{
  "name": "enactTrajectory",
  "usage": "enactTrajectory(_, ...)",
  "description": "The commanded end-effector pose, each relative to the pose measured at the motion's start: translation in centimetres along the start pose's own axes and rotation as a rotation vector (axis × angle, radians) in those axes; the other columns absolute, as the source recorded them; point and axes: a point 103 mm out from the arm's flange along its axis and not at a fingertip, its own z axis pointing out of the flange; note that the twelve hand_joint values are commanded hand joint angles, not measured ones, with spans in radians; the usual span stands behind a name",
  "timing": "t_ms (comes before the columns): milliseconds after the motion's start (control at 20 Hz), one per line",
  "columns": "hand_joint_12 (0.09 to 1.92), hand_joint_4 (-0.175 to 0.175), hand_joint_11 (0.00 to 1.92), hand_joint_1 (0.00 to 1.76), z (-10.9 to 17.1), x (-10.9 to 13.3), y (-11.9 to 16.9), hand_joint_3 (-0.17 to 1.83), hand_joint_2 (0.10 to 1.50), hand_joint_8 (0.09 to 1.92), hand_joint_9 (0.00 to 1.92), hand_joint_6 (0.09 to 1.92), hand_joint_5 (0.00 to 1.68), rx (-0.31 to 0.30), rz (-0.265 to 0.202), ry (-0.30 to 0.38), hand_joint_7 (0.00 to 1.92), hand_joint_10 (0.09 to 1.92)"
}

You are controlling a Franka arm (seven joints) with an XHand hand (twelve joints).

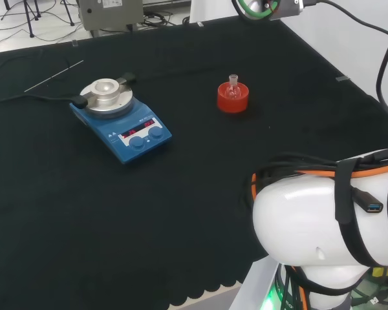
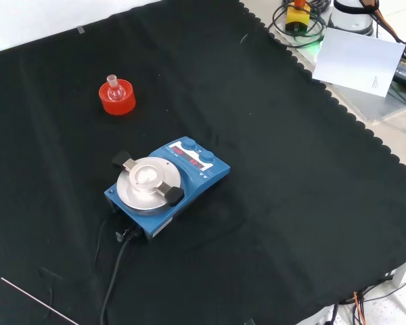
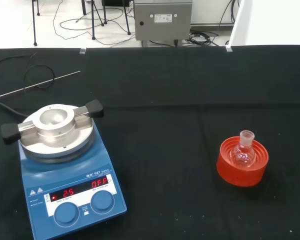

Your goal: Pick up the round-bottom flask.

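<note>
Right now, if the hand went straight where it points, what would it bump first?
Probably bare cloth, between the stirrer and the flask, judging by the wrist view's middle; depth is unclear.

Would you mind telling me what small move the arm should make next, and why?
Probably a move out over the cloth toward the round-bottom flask, ending above its neck. The flask sits upright, untouched, in its red ribbed stand, apart from the blue stirrer plate, with bare black cloth around it, so the approach from above looks unobstructed.
</note>
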Motion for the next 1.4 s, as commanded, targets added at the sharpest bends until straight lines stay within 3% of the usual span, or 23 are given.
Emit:
enactTrajectory(50, 0.86, -0.001, 0.0, 0.11, 0.0, 0.1, 0.0, 0.51, 1.18, 0.41, 0.06, 0.23, 0.15, -0.007, 0.001, -0.011, 0.01, 0.6)
enactTrajectory(250, 0.85, -0.001, 0.0, 0.06, 0.1, 0.0, 0.1, 0.29, 1.31, 0.38, 0.06, 0.09, 0.22, -0.006, 0.005, -0.012, 0.01, 0.59)
enactTrajectory(550, 0.85, 0.001, 0.0, 0.06, 0.0, 0.0, 0.3, 0.27, 1.32, 0.38, 0.06, 0.09, 0.23, -0.002, 0.015, -0.012, 0.01, 0.59)
enactTrajectory(850, 0.86, 0.0, 0.0, 0.08, 2.0, -0.8, 1.6, 0.24, 1.31, 0.38, 0.06, 0.09, 0.23, 0.031, 0.048, -0.005, 0.02, 0.59)
enactTrajectory(1150, 1.08, -0.017, 0.0, 0.34, 3.2, -1.4, 2.9, 0.18, 1.21, 0.46, 0.16, 0.09, 0.22, 0.019, 0.075, -0.03, 0.07, 0.66)
enactTrajectory(1400, 1.16, -0.023, 0.0, 0.46, 4.1, -2.8, 4.4, 0.18, 1.15, 0.52, 0.19, 0.09, 0.24, 0.003, 0.107, -0.006, 0.08, 0.69)
